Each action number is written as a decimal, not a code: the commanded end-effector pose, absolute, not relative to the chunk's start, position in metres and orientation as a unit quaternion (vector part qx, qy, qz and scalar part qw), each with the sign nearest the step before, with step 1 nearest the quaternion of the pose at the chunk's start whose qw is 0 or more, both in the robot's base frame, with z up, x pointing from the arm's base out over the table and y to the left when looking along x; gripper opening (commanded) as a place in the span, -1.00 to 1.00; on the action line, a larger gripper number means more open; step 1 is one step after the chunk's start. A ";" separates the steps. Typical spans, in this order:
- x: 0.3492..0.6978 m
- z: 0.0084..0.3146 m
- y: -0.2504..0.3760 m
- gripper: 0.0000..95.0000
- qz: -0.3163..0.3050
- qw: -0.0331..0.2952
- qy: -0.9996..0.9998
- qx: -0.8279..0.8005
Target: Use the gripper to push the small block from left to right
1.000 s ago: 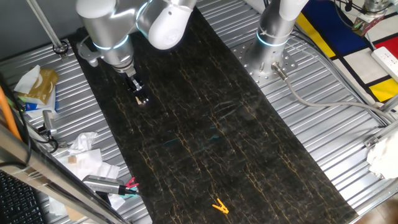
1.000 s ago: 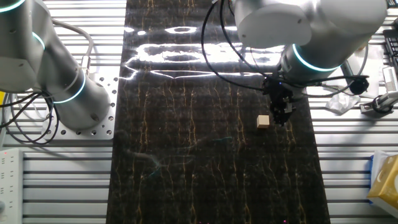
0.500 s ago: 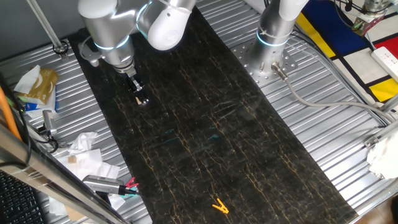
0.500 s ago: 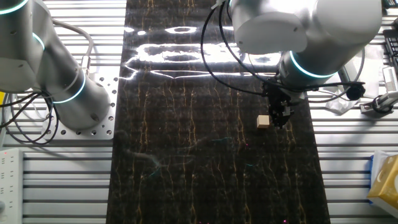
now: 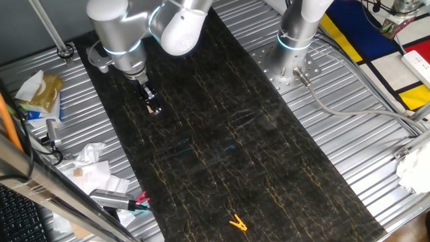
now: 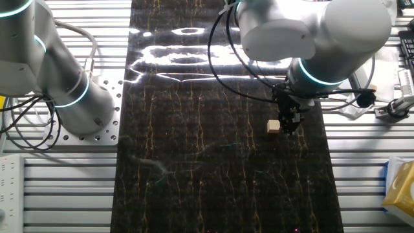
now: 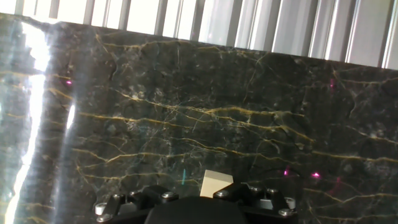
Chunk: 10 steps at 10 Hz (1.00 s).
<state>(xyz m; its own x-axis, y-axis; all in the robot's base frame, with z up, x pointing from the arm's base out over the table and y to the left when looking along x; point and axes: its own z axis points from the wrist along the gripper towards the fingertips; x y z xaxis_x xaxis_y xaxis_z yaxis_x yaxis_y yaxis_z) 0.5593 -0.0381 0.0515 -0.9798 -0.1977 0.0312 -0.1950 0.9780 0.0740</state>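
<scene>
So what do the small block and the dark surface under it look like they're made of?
The small block looks like unfinished pale wood: matte tan faces, no gloss. The dark surface looks like polished black marble or a marble-print sheet: gold veins, strong glare; which of the two is unclear.

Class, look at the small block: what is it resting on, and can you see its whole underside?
The small block rests on the dark marble-patterned mat, beside the gripper. Its underside is hidden against the mat.

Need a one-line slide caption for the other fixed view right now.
Gripper low on the dark marble mat, right beside the small block.
</scene>
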 end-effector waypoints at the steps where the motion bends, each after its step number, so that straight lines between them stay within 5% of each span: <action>1: 0.559 0.050 -0.038 0.60 -0.034 0.019 -0.994 0.100; 10: 0.558 0.042 -0.038 0.60 -0.036 0.018 -0.994 0.097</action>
